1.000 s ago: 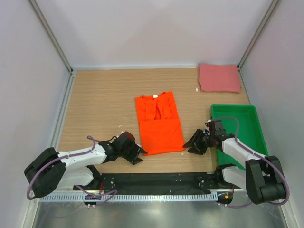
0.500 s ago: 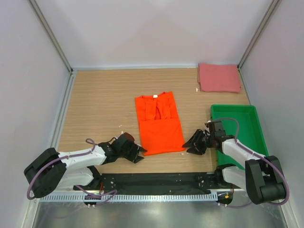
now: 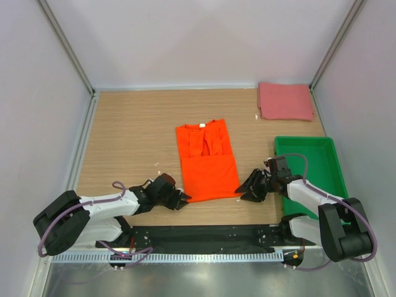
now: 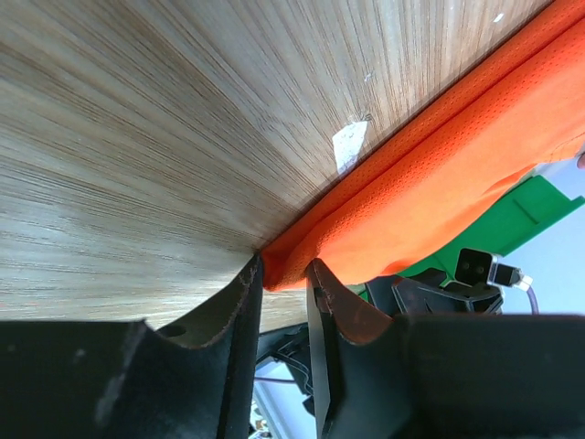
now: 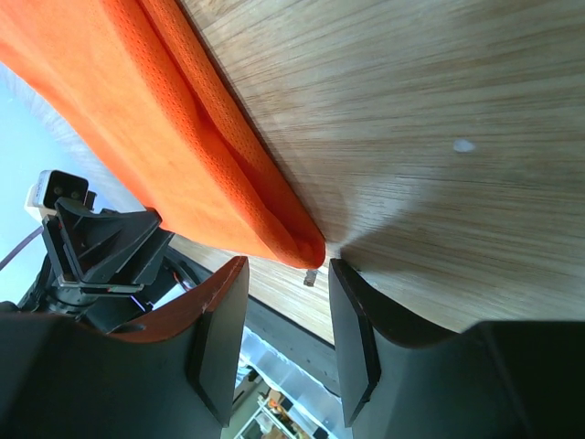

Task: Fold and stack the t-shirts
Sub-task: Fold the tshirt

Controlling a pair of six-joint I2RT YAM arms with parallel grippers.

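Note:
The orange t-shirt [image 3: 207, 164] lies partly folded mid-table, collar at the far end. The pink-red t-shirt [image 3: 284, 101] lies folded at the far right corner. My left gripper [image 3: 184, 199] is at the orange shirt's near left corner. In the left wrist view [image 4: 286, 270] its fingers are closing around that corner of the shirt [image 4: 457, 174]. My right gripper [image 3: 241, 190] is at the near right corner. In the right wrist view [image 5: 288, 265] it is open, and the corner of the shirt [image 5: 155, 119] sits just between its fingertips, untouched.
A green plastic tray [image 3: 315, 167] stands on the right, just behind my right arm. Grey walls enclose the wooden table on three sides. A small white scrap [image 4: 348, 146] lies by the shirt's edge.
Both grippers have slid inward to the orange shirt's near corners. The left fingers are closing on the left corner. The shirts have not moved.

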